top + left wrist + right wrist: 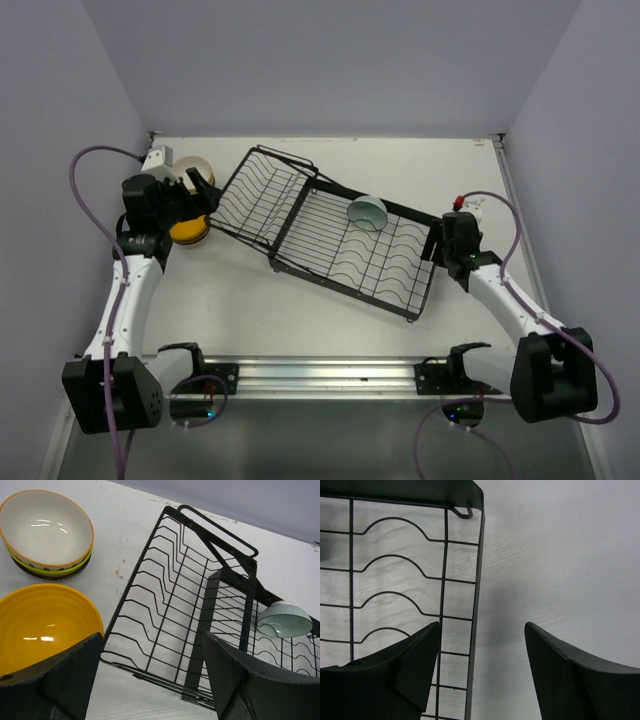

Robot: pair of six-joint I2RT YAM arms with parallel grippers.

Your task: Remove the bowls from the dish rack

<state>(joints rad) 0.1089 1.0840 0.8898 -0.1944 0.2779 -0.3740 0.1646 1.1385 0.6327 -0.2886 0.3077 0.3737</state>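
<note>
The black wire dish rack (pixel 320 230) lies across the middle of the table, and a pale teal bowl (pixel 367 212) sits on its flat wavy section. To the rack's left, an orange-yellow bowl (pixel 45 627) stands on the table. Behind it is a stack of bowls (pixel 46 530) topped by a cream one with an orange rim. My left gripper (pixel 200 197) hangs open above the orange-yellow bowl's right side and the basket section's near corner (pixel 150 630), holding nothing. My right gripper (pixel 482 630) is open over the rack's right edge wire (pixel 477 580). The teal bowl (pixel 284 620) also shows far right in the left wrist view.
Side walls stand close to the table on the left and right. A small red-and-white cable fitting sits on the right arm's wrist. The arm bases and a metal rail (pixel 320 375) run along the near edge.
</note>
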